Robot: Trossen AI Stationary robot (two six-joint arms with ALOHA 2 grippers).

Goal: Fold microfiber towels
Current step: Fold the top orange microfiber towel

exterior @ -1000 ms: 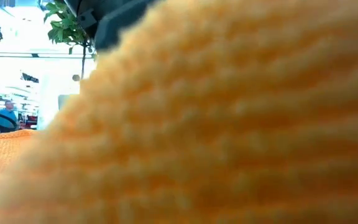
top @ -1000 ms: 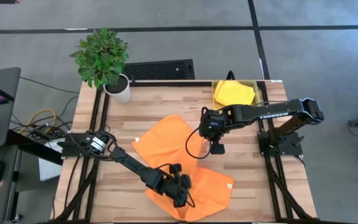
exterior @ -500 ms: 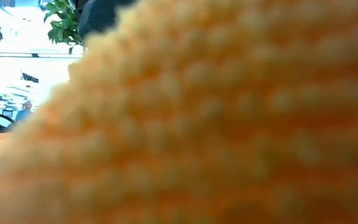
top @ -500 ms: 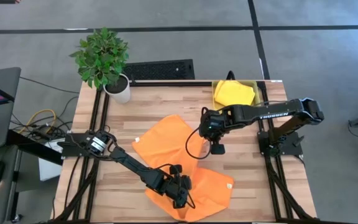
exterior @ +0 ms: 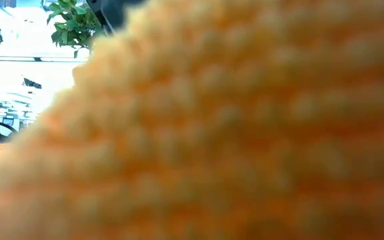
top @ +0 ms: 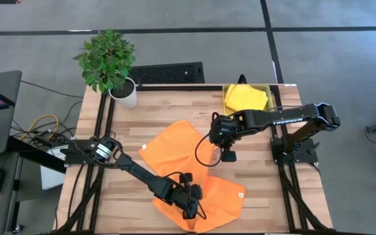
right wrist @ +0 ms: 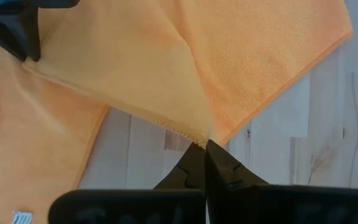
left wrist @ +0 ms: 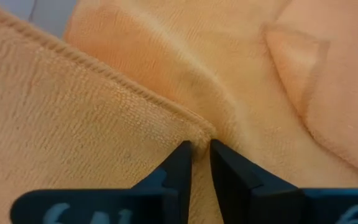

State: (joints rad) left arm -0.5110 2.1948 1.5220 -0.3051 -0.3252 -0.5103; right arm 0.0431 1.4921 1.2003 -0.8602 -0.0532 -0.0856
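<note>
Right gripper (right wrist: 202, 146) pinches orange towel (top: 175, 140) corner, lifted – left gripper (left wrist: 201, 152) (jaws barely apart) grips towel hem.

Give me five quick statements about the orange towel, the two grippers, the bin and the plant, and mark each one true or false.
1. The right gripper pinches a corner of the orange towel. True.
2. The yellow bin holds a pink cloth. False: a yellow cloth lies in it.
3. The left gripper has a hemmed fold of orange cloth between its fingers. True.
4. The potted plant stands at the table's near right corner. False: it stands at the far left corner.
5. The right gripper stands wide open above bare wood. False: it is shut on the towel.
</note>
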